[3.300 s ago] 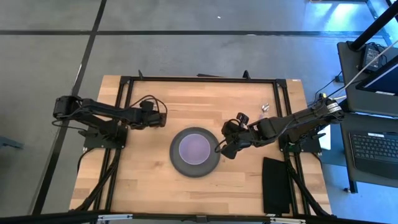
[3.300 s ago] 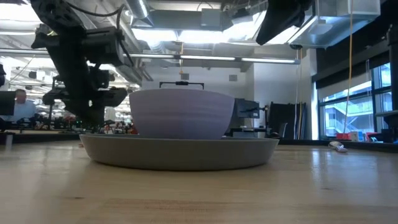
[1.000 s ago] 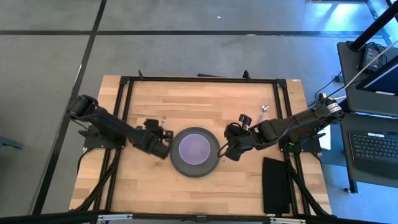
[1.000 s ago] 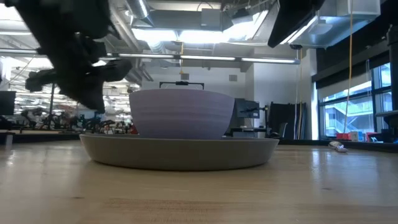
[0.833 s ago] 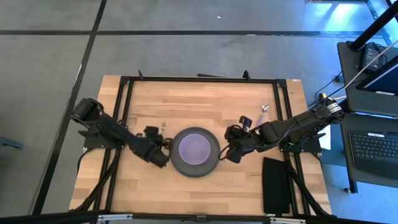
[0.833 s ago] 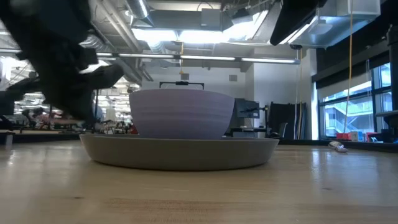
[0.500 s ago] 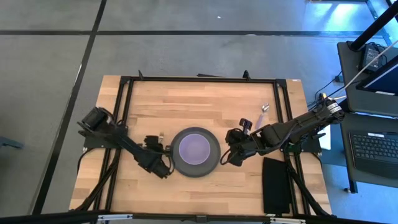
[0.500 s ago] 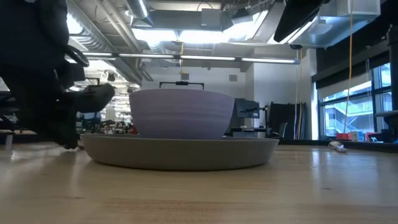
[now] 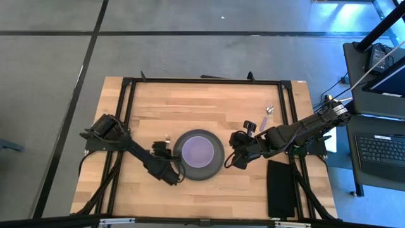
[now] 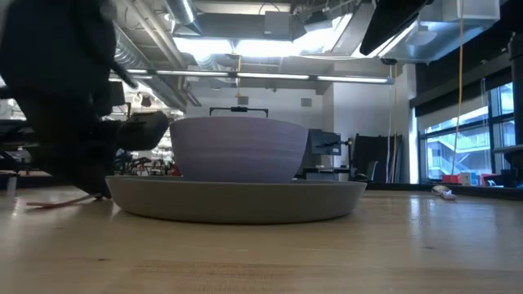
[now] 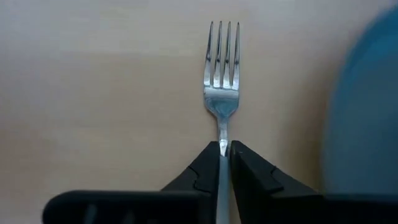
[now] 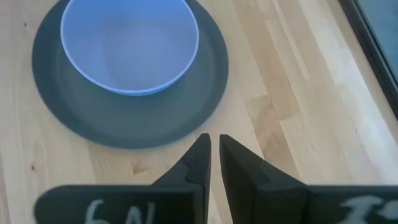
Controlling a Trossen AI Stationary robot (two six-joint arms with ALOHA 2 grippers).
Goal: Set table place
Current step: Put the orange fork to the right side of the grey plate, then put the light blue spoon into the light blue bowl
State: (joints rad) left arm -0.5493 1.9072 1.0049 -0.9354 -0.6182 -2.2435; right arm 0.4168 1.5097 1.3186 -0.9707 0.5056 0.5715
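Gripping the fork (image 11: 222,87) by its neck, my left gripper (image 11: 224,148) held it lengthwise just beside the plate (image 9: 190,171); my right gripper (image 12: 213,144) waited, nearly closed on nothing.

dark grey plate (image 9: 199,171), lavender bowl (image 9: 199,151)

Open-plan lab or workshop, exposed ceiling ducts (image 10: 245,20), strip lights, grey floor (image 9: 190,38)

Black rectangular pad (image 9: 280,188) at the table's right edge; laptop (image 9: 381,149) beyond it.
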